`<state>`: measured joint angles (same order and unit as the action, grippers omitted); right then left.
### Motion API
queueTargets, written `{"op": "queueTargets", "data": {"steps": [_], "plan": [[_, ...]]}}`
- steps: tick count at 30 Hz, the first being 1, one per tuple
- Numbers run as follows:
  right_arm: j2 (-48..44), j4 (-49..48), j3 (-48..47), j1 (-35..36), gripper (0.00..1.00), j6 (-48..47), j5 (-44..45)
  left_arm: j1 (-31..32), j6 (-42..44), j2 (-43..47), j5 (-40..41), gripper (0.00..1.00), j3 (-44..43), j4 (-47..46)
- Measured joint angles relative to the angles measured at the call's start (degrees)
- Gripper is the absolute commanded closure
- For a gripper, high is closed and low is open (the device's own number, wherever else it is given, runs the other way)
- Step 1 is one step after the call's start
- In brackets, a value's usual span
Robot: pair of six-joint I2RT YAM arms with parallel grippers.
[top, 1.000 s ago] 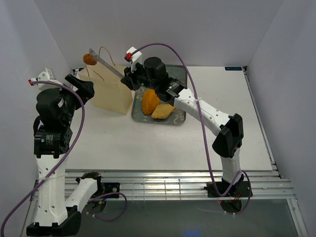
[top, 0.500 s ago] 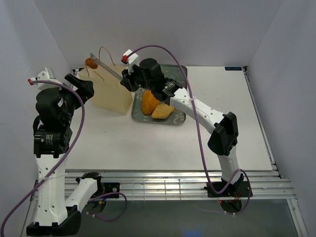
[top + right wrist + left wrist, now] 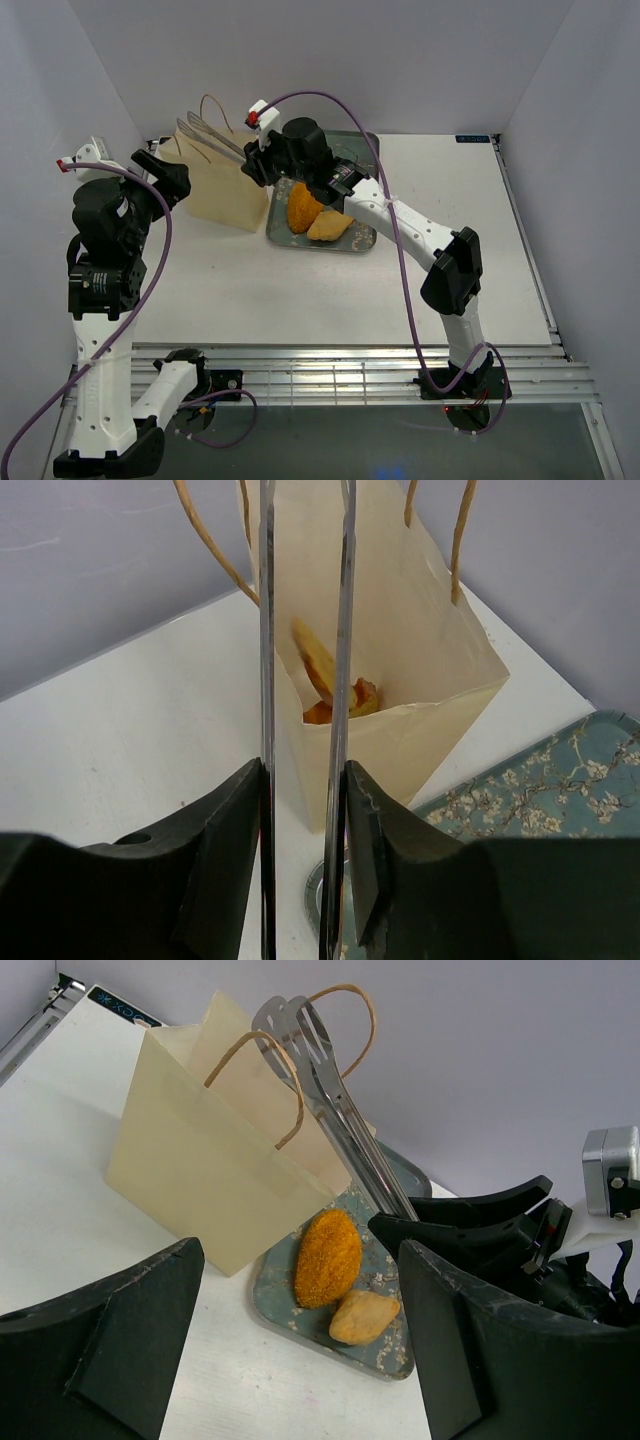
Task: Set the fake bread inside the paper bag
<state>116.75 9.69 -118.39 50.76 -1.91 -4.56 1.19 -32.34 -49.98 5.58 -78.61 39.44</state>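
The cream paper bag (image 3: 215,190) stands upright left of the tray, its mouth open. My right gripper (image 3: 262,160) is shut on metal tongs (image 3: 205,135), whose tips are parted and empty over the bag's mouth. In the right wrist view the tongs (image 3: 266,680) frame the bag (image 3: 400,730), with bread pieces (image 3: 330,685) lying inside. The big orange loaf (image 3: 302,205) and a tan piece (image 3: 330,226) lie on the tray. My left gripper (image 3: 300,1360) is open and empty, held above the table near the bag (image 3: 215,1175), loaf (image 3: 328,1257) and tan piece (image 3: 364,1317).
The floral grey-green tray (image 3: 355,243) sits right of the bag, touching or nearly touching it; it also shows in the left wrist view (image 3: 275,1290) and the right wrist view (image 3: 560,780). White walls close in the back and sides.
The tongs held a small brown bread piece above the bag; now the tips are parted and empty, and the piece is gone from them. The left arm has not moved.
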Motion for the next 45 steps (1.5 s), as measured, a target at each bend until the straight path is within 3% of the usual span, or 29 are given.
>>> {"op": "queueTargets", "data": {"steps": [16, 36, 45], "plan": [[-2.6, -0.6, 2.9, 0.0, 0.58, 0.7, 0.3, 0.0, 0.6, 0.9, 0.1, 0.11, 0.2, 0.0], [-40.6, -2.8, 36.4, 0.0, 0.58, 0.1, 12.0, 0.0, 0.9, 1.0, 0.2, 0.11, 2.2, -0.9], [-53.9, 2.2, 52.3, -0.1, 0.54, 4.0, 17.6, 0.0, 1.0, 0.8, -0.1, 0.11, 2.8, -1.6]]}}
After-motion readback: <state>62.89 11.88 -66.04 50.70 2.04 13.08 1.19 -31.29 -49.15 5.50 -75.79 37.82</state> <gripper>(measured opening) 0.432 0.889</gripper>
